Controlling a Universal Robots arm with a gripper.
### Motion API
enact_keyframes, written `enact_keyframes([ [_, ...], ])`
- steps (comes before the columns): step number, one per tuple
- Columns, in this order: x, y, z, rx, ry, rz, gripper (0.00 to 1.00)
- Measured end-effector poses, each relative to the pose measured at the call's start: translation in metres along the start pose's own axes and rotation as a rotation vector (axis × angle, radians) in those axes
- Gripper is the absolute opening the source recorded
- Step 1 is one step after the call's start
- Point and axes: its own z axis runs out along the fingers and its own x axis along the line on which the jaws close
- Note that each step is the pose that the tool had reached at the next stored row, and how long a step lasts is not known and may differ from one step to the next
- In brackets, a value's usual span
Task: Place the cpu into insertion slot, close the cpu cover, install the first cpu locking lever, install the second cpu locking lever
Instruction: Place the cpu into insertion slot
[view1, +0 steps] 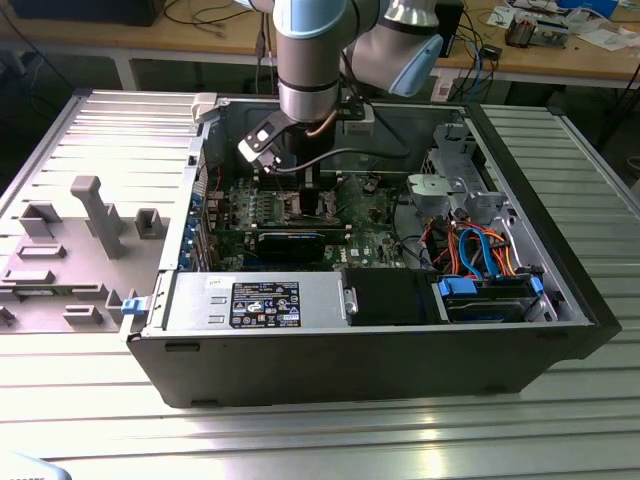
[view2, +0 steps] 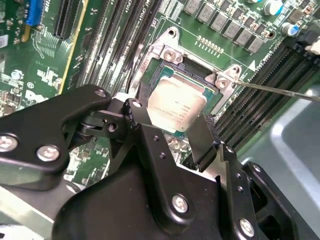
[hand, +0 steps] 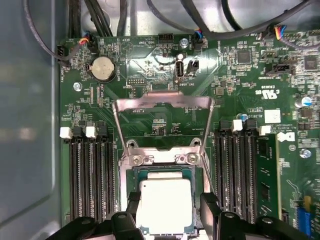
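Note:
The cpu (hand: 165, 202) (view2: 177, 102), a silvery square chip, lies flat in the insertion slot (hand: 162, 159) (view2: 167, 50) on the green motherboard. My gripper (hand: 170, 200) (view2: 167, 122) (view1: 295, 185) hangs straight over it inside the computer case. One black finger (hand: 132, 200) is against one edge of the chip, and the other finger (hand: 210, 202) is close by the opposite edge. The cpu cover (hand: 162, 102) stands raised beyond the socket, its cut-out centre showing the board behind. A thin locking lever (view2: 280, 90) sticks out free beside the socket.
Black memory slots (hand: 90, 180) (hand: 240, 175) flank the socket on both sides. A coin battery (hand: 102, 67) and black cables (hand: 100, 15) lie beyond the cover. The case wall (view1: 330, 355), a silver power supply (view1: 385, 295) and a drive bay with coloured cables (view1: 480, 250) surround the board.

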Motion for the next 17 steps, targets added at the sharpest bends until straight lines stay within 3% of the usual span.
enact_keyframes([
  [3,0.0004,0.0003,-0.0044,-0.0002,0.0001,0.000,0.58],
  [7,0.0082,0.0007,-0.0044,0.0043,0.0051,-0.002,0.57],
  [8,0.0108,0.0006,-0.0044,0.0046,0.0052,-0.005,0.51],
  [9,0.0116,0.0007,-0.0044,0.0047,0.0053,-0.009,0.38],
  [11,0.0117,0.0007,-0.0049,0.0047,0.0035,-0.015,0.26],
  [12,0.0118,0.0006,-0.0055,0.0046,-0.0022,-0.018,0.26],
  [14,0.0117,0.0005,-0.0077,0.0043,-0.0198,-0.026,0.14],
  [16,0.0116,0.0000,-0.0107,0.0035,-0.0360,-0.037,0.11],
  [17,0.0111,0.0001,-0.0120,0.0031,-0.0370,-0.046,0.11],
])
